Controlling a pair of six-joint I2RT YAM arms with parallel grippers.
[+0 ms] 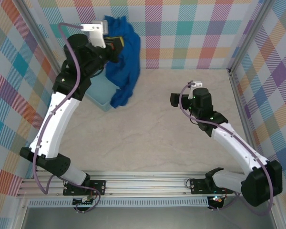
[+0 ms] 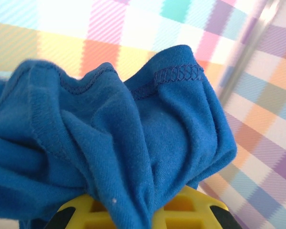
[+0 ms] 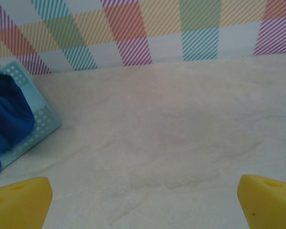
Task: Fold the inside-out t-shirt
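So my left tool is clamped tight on a bunch of the inside-out t-shirt. In the wrist cam the royal-blue cloth is all crumpled folds spilling over the yellow fingers, with a stitched hem and raised seams along the top edge. From the overhead cam the t-shirt is held up at the far left of the bench, up by the back wall. It hangs from the left tool as one long rumpled strip. The low end sits right at the corner of the light blue mesh basket, and I can't tell if it touches the bench.

My right tool is spread wide with nothing in it, hovering over bare bench well to the right of the shirt.

The bench is a pale cream, marble-looking top. The walls are pastel plaid panels set in a metal frame.
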